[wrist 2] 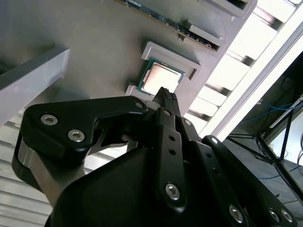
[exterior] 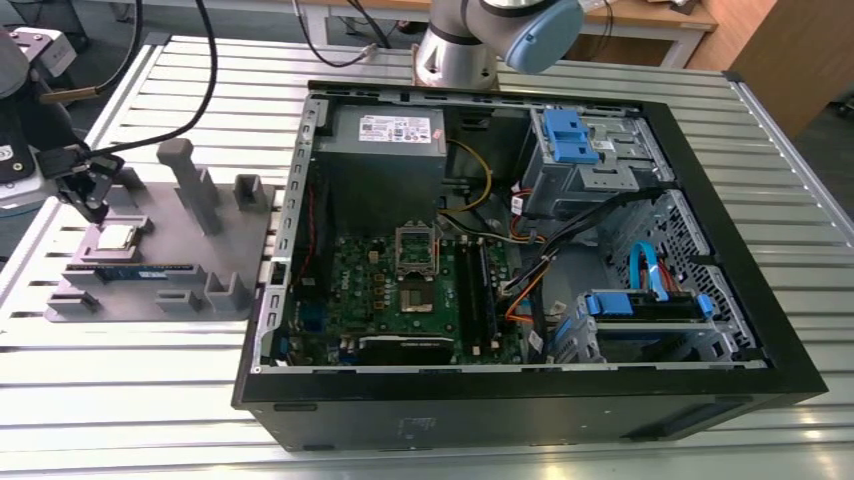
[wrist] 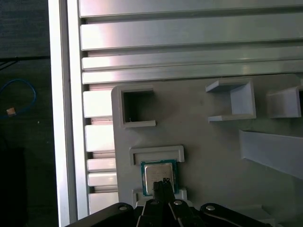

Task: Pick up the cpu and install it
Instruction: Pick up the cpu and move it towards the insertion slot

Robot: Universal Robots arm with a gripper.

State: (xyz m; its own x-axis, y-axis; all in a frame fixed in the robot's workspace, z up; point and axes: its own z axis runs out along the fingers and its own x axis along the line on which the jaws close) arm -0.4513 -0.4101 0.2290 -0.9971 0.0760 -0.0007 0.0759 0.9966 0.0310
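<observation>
cpu (exterior: 118, 237) lies flat in its shallow pocket on the grey tray (exterior: 214, 250), silvery top up, near the tray edge farthest from the computer case (exterior: 534, 400); in both wrist views the cpu (wrist 2: 161, 78) (wrist: 158, 172) sits framed by the pocket's raised lips.

Tool (exterior: 91, 205) hangs directly over that pocket; tips pressed together, nothing between them; in both wrist views the tool (wrist 2: 165, 94) (wrist: 164, 182) points at the cpu's top and overlaps one edge of it; contact or a small gap, cannot tell.

Count on the tray: one cpu; one memory stick (exterior: 134, 270), blue-green, lying in a slot just beside the cpu pocket; two upright posts, a tall one (exterior: 180, 175) and a shorter one (exterior: 250, 190), both apart from the tool.

Around the tray: slatted metal counter (exterior: 134, 400) underneath; one open computer case beside the tray, on the exterior view's right of it, with one green motherboard (exterior: 400, 300) inside and one silver socket frame (exterior: 416, 250) on it, well apart from the tray; black cables (exterior: 200, 60) loop above the tray's far side.
</observation>
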